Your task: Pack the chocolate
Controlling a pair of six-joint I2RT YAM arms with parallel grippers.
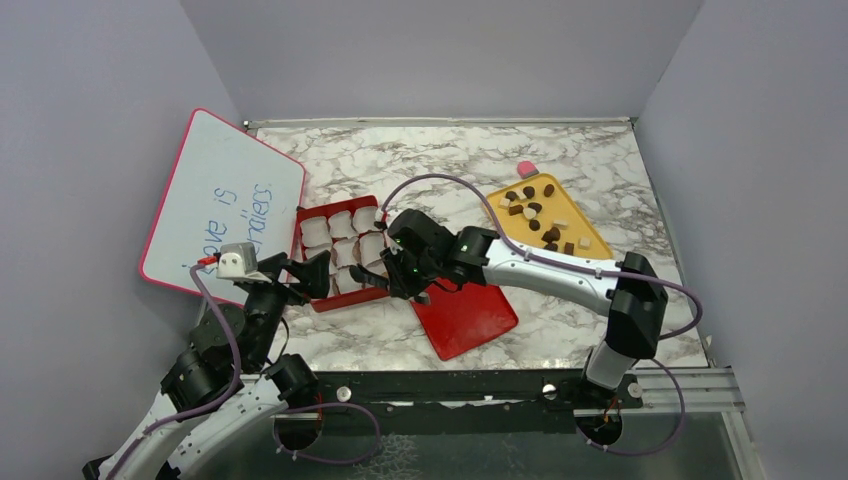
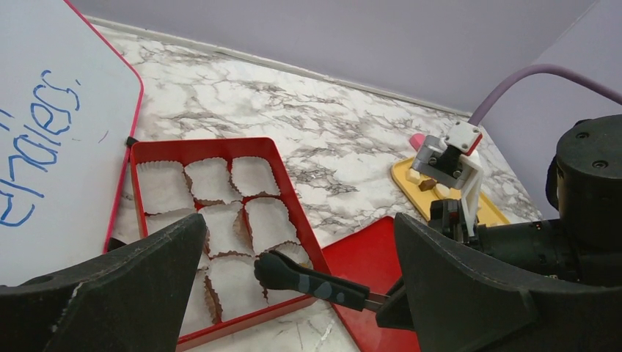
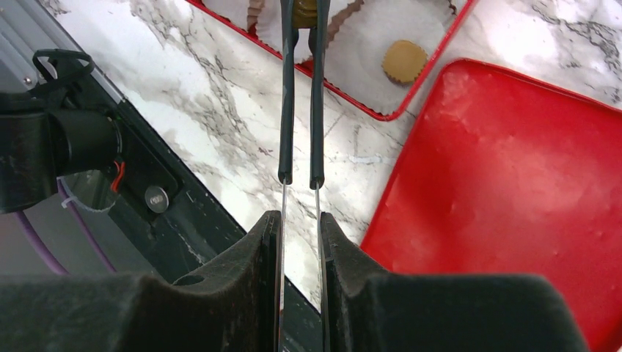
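Our right fingers [image 3: 299, 227] clamp tweezers [image 3: 299, 110], whose tips seemingly pinch a light, brittle chocolate [image 3: 306, 10] by its sides above the paper cups [image 2: 209, 180] in the red box [image 2: 205, 149]; left fingers [image 2: 301, 242] gape apart.

red box [image 2: 198, 144], white paper cups [image 2: 209, 178], yellow tray [image 1: 560, 205], brown and tan chocolate [image 1: 552, 234], grey-veined white marble table [image 1: 420, 160], pink-edged whiteboard [image 1: 225, 190]

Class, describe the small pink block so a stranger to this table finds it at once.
Find the yellow tray on the right of the marble table. At its far tip lies the pink block, the only pink thing beside brown, tan and white chocolates.
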